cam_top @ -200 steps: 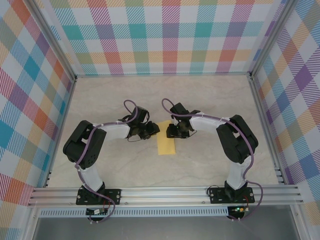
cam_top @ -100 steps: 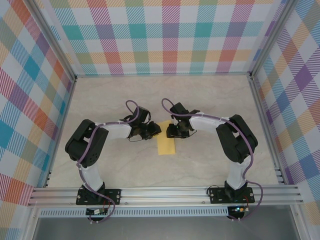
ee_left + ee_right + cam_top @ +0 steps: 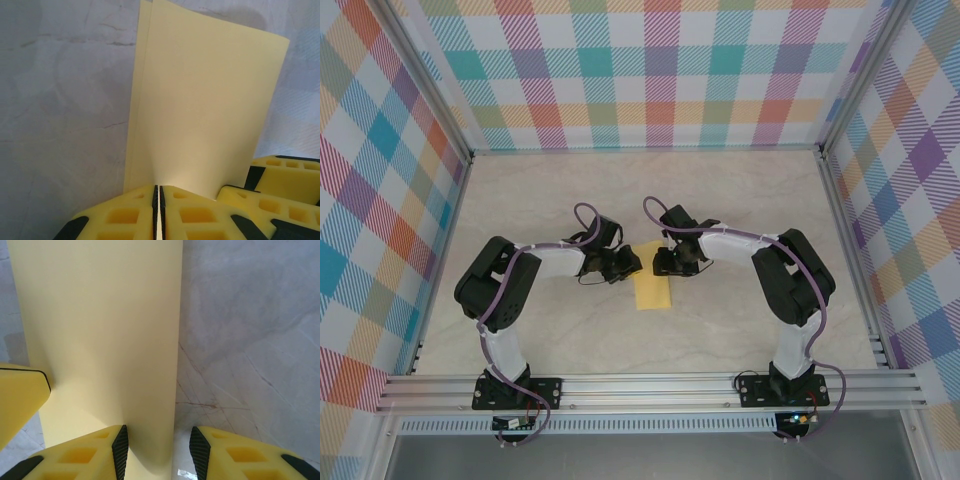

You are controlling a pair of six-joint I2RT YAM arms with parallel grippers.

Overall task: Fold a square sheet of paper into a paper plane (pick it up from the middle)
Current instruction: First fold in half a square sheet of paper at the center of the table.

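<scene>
The left gripper [image 3: 156, 194] was seen with its yellow foam-padded fingers [image 3: 125, 217] nearly closed, with only a narrow gap left between them. Their tips were set against an edge of the thin yellow sheet of paper [image 3: 205, 105]; whether a layer was pinched in that gap could not be told. The right gripper [image 3: 157, 442] was held with its jaws apart, and one long edge of the sheet was seen running into the gap between its two fingers [image 3: 82, 455].

In the overhead view the left gripper was placed at the sheet's 9 o'clock side and the right gripper at its 3 o'clock side. Both were over the half towards 12 o'clock, close to each other but apart. The sheet was folded to a narrow rectangle with its long sides aligned from 12 to 6 o'clock. In the left wrist view two layers were shown slightly offset along one long side. The sheet was laid at the middle of the pale marbled table top [image 3: 560, 330], with its 6 o'clock end uncovered.

The table was enclosed at 9, 12 and 3 o'clock by pastel checked walls [image 3: 660, 70]. An aluminium rail [image 3: 650, 385] was fixed along the 6 o'clock edge, where both arm bases were bolted.
</scene>
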